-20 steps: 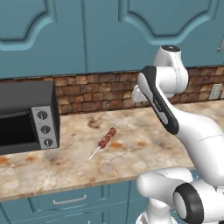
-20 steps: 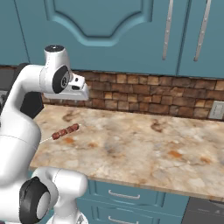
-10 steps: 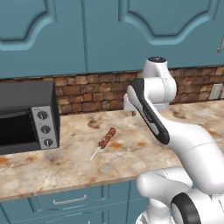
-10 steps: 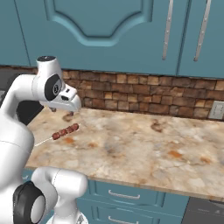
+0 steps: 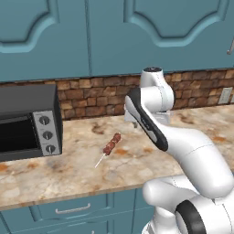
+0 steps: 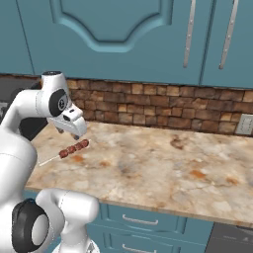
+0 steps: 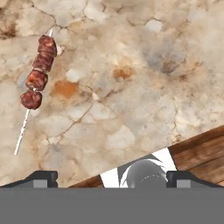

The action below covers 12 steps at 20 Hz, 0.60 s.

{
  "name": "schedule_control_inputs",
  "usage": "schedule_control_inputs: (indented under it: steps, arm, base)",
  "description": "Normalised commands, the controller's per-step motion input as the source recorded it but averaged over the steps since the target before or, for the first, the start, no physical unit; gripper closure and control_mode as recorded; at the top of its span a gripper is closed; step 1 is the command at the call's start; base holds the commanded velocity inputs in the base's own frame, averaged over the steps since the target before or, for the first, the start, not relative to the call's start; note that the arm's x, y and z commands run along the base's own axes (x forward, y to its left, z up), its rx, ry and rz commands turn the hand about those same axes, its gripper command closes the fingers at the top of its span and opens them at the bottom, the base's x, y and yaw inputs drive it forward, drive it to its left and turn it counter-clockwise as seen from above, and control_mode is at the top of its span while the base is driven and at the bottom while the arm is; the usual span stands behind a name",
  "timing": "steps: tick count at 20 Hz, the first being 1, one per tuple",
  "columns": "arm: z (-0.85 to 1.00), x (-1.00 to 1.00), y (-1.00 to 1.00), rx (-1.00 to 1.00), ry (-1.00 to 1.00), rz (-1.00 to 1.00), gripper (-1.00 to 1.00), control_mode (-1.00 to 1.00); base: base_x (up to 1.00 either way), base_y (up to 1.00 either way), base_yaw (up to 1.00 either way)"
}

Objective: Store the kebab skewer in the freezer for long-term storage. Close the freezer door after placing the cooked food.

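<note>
4 reddish-brown chunks sit on the kebab skewer (image 5: 110, 146) (image 6: 72, 148) (image 7: 37, 73), flat on the marble counter (image 5: 137, 164), right of the black toaster oven (image 5: 27, 121). the gripper (image 7: 111, 177) hangs above the counter beside it, fingertips spread wide apart, holding nothing.

reddish-brown kebab skewer (image 5: 111, 145), beige marbled counter (image 5: 137, 164), teal cabinets (image 5: 114, 36).

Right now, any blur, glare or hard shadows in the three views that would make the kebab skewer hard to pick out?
Left base view: even, flat light, kebab skewer sharp on the counter, no glare. Right base view: same, skewer crisp beside the arm. Hand view: meat chunks sharp with a faint soft shadow, pale stick low-contrast against the marble; no blur.
</note>
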Motion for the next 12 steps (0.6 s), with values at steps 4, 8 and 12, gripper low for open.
schedule_control_inputs:
  steps: [4, 8, 12]
  arm:
    - [-0.27, 0.07, 0.37, 0.0, 0.15, -0.14, -1.0, -1.0]
    - [-0.21, 0.27, 0.39, 0.0, 0.15, -0.03, -1.0, -1.0]
    - [-0.28, 0.16, 0.38, 0.0, 0.05, -0.01, -1.0, -1.0]
  base:
    - [0.0, 0.0, 0.0]
    - [0.0, 0.0, 0.0]
    - [0.0, 0.0, 0.0]
